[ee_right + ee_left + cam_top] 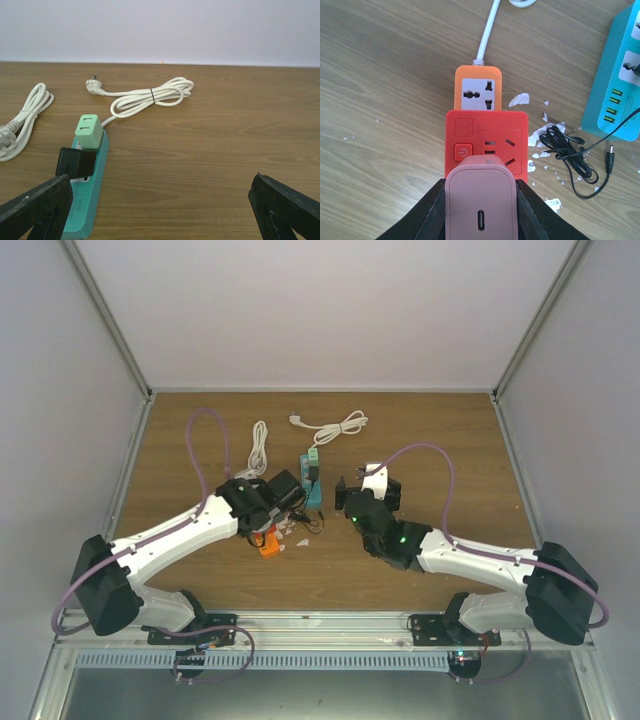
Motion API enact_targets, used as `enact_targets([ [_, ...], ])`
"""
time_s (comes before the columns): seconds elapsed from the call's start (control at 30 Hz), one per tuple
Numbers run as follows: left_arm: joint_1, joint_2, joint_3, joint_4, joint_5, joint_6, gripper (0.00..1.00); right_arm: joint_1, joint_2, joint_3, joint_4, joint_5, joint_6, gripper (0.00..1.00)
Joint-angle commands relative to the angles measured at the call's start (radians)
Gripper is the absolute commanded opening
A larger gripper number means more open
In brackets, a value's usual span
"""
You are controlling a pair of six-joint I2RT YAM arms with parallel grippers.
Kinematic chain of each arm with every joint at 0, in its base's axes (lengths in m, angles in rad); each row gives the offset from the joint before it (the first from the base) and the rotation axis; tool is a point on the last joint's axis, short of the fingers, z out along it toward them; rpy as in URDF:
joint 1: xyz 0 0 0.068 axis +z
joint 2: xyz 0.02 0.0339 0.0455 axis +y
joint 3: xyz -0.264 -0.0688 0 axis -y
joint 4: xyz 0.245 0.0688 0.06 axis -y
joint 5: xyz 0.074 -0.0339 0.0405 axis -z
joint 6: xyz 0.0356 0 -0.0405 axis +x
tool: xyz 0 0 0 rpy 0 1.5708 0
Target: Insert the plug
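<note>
In the left wrist view, the dusty-pink boxy charger block point(480, 195) runs off the frame at 6 o'clock, as do the left gripper's point(481, 187) jaws pressing its sides. It covers the near end of the red plastic power strip point(490, 120), which hides part of the orange socket block point(478, 71). The teal power strip point(611, 60) is cropped at 3 o'clock, where the thin black wire point(609, 161) also exits.

In the right wrist view, the right gripper's point(160, 185) jaws are cut at 6 o'clock. The small black boxy plug point(75, 162) hides its own prongs, so how deep it sits cannot be told.

From above, the orange block lies mostly in view, beside the left gripper point(180, 535).
</note>
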Motion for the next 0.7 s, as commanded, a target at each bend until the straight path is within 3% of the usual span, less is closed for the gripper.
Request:
enact_targets([
  [0.0,-0.009,-0.004,-0.024,0.064,-0.053,0.002,0.00,-0.013,-0.005,-0.001,0.002,0.020,0.038,1.00],
  [0.67,0.014,0.052,-0.022,0.066,-0.094,0.031,0.00,-0.020,0.012,0.008,-0.001,-0.008,0.033,1.00],
])
